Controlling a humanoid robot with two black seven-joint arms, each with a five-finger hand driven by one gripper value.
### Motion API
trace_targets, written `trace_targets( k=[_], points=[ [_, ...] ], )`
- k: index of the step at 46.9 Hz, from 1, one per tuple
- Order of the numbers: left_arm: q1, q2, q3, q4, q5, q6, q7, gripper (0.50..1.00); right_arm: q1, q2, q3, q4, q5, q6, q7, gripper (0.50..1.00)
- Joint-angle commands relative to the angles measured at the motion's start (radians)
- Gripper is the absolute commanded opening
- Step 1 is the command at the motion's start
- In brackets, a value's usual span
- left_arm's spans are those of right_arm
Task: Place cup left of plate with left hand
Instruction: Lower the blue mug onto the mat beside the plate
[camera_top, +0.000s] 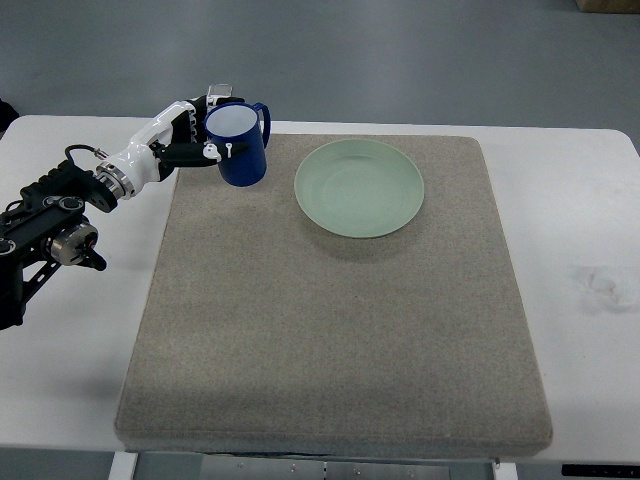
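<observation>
Left robot hand (190, 135) is wrapped around the blue cup (238, 145), thumb across its front. The cup is held upright above the mat's (330, 340) far left corner, left of the green plate (359, 188) and apart from it. Risks: fingers catching on release and tipping the cup, or dragging it off the mat edge onto the table (580, 230). No readable writing or labels.

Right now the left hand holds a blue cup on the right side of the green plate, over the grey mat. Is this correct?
Not quite: the side is wrong. In the top view the left hand holds the blue cup on the left side of the green plate, not the right. The rest stands: its fingers wrap the cup, over the far left corner of the grey mat.
</observation>
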Motion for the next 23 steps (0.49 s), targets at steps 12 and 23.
trace_targets(
  k=[12,23],
  points=[
    [0.011,-0.077,0.004,0.11,0.003,0.048,-0.001,0.675,0.0,0.0,0.0,0.0,0.0,0.0,0.0,0.932],
    [0.011,-0.129,0.003,0.155,0.003,0.064,-0.002,0.675,0.0,0.0,0.0,0.0,0.0,0.0,0.0,0.932]
  ],
)
